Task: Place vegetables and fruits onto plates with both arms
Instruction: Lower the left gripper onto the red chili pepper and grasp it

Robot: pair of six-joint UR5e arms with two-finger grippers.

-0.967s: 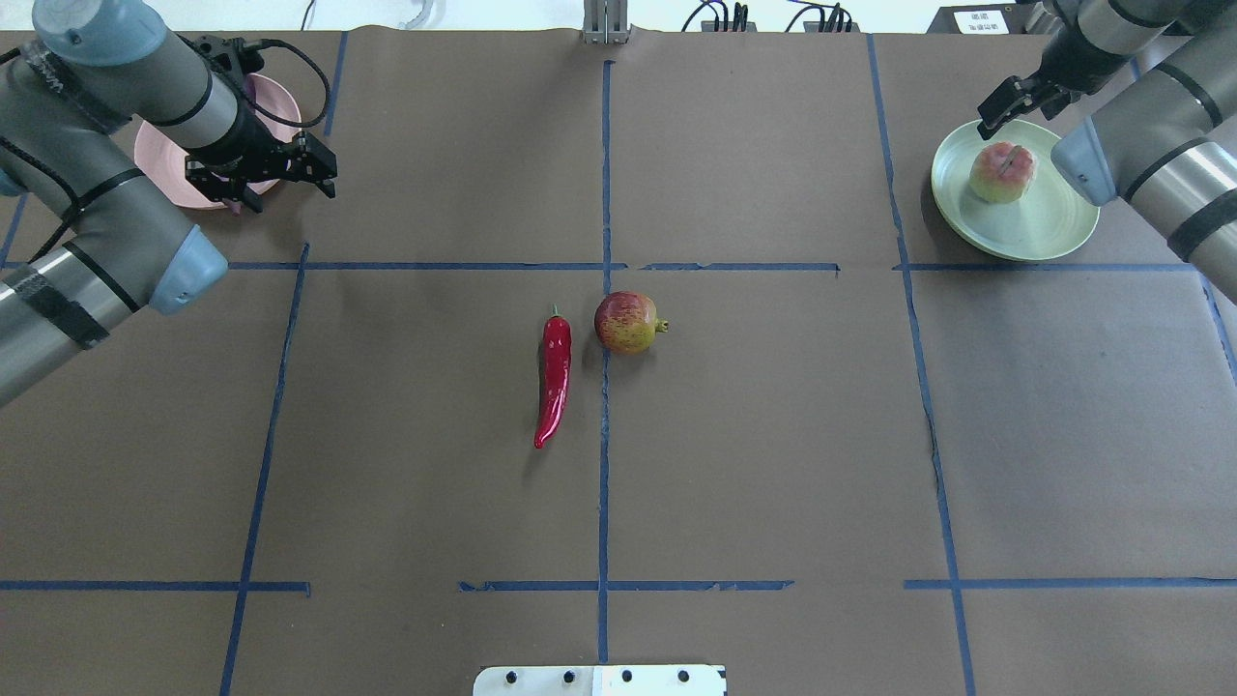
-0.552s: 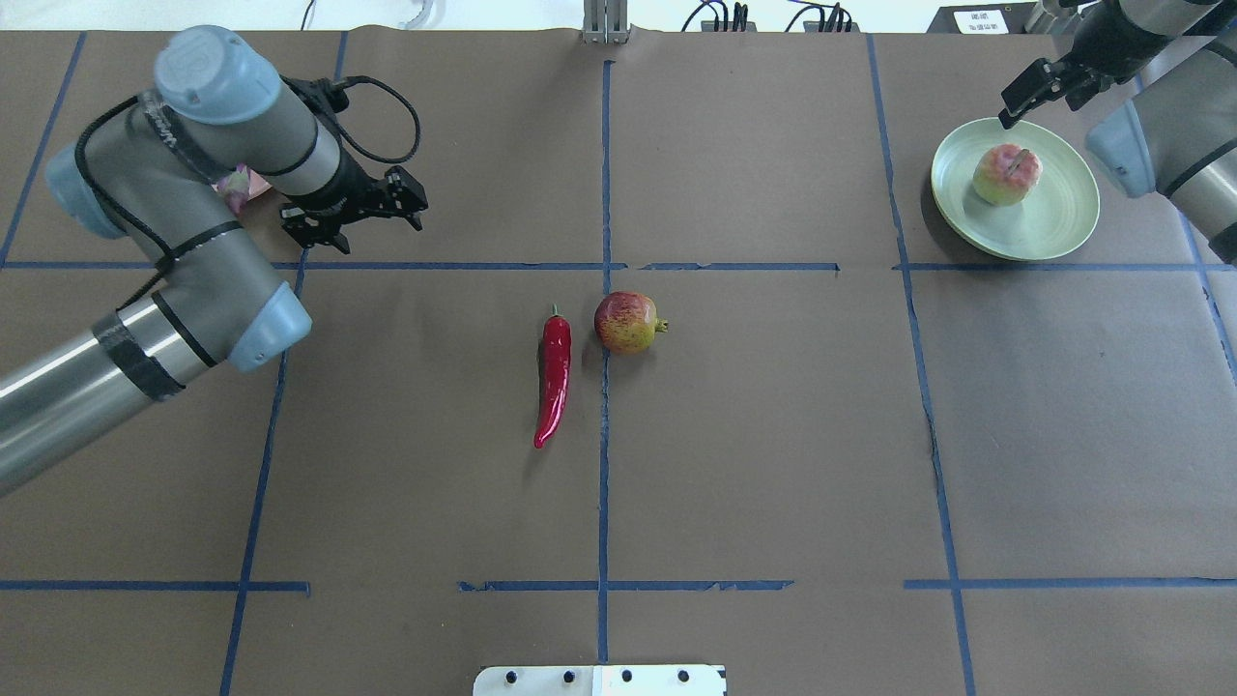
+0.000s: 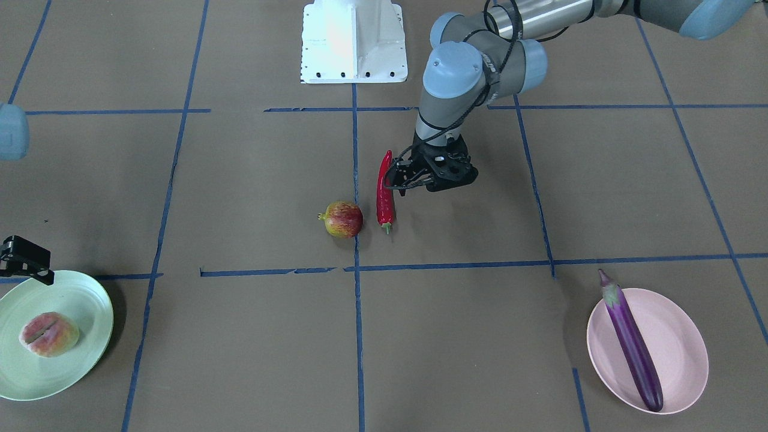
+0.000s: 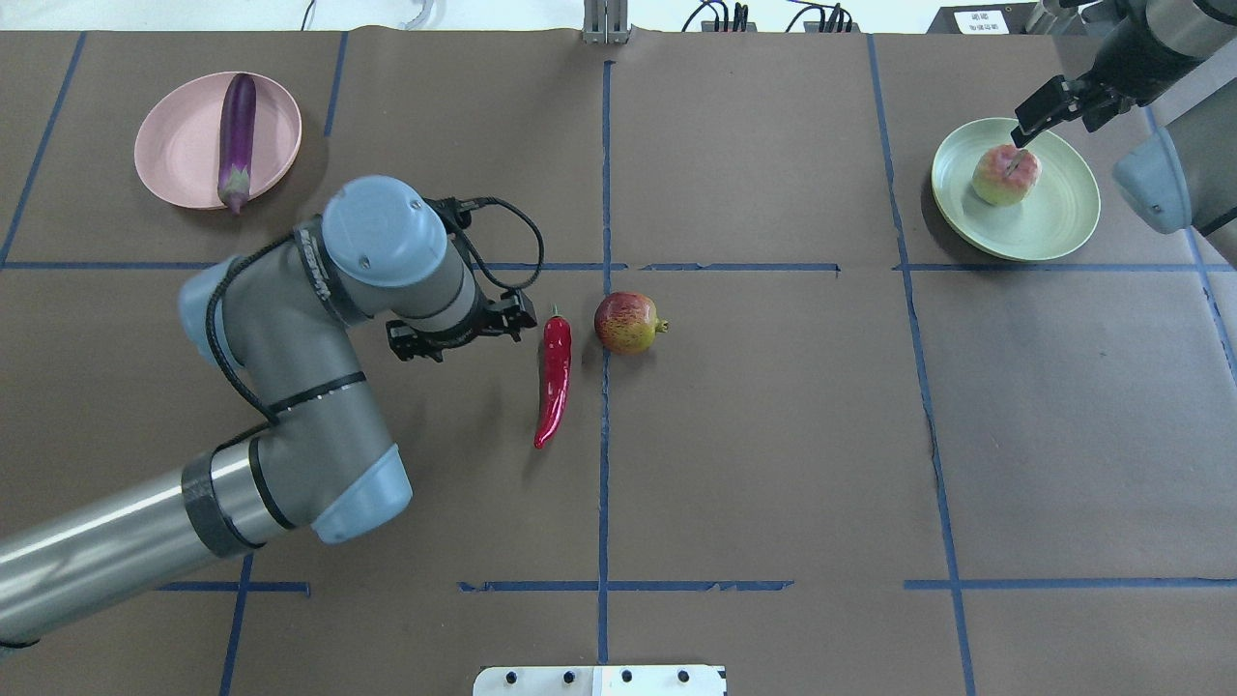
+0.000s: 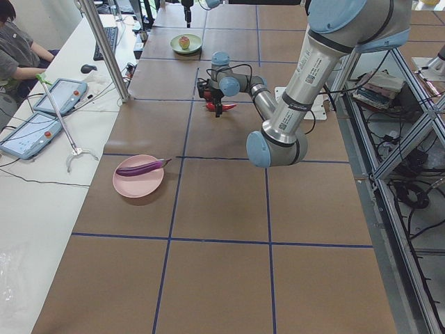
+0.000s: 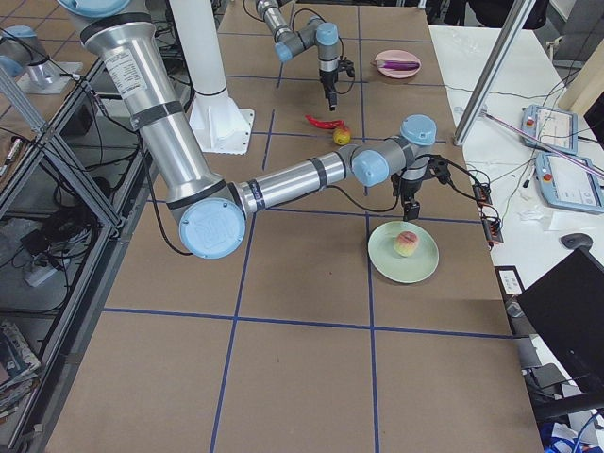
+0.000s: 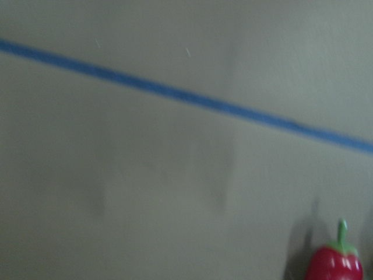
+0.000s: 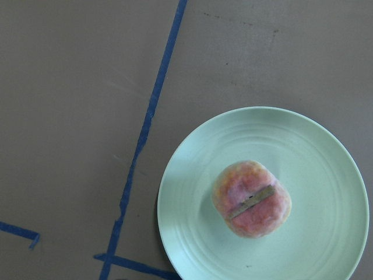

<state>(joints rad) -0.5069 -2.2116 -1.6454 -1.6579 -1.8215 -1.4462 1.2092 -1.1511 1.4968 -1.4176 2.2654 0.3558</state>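
A purple eggplant [image 4: 237, 121] lies on the pink plate [image 4: 179, 145] at far left. On the green plate [image 4: 1053, 227] at far right rests a peach [image 4: 1006, 174], low and right of centre in the right wrist view [image 8: 250, 198]. The red chili [image 4: 555, 377] and the pomegranate-like fruit [image 4: 626, 322] lie side by side on the paper at the table's centre. My left gripper [image 4: 462, 336] hangs open just left of the chili's stem end, touching nothing; the chili's top [image 7: 335, 262] shows low in its wrist view. Over the green plate's far rim, my right gripper [image 4: 1053, 108] is open and empty.
The robot's white base block [image 3: 353, 42] stands at the near middle edge. Blue tape lines [image 4: 604, 435] divide the brown paper into squares. A side table with tablets [image 5: 42, 118] and a seated person runs along the far edge.
My left arm has swung from over the pink plate to the table's centre beside the chili, uncovering the eggplant on the plate. The right gripper has drawn back from the peach.
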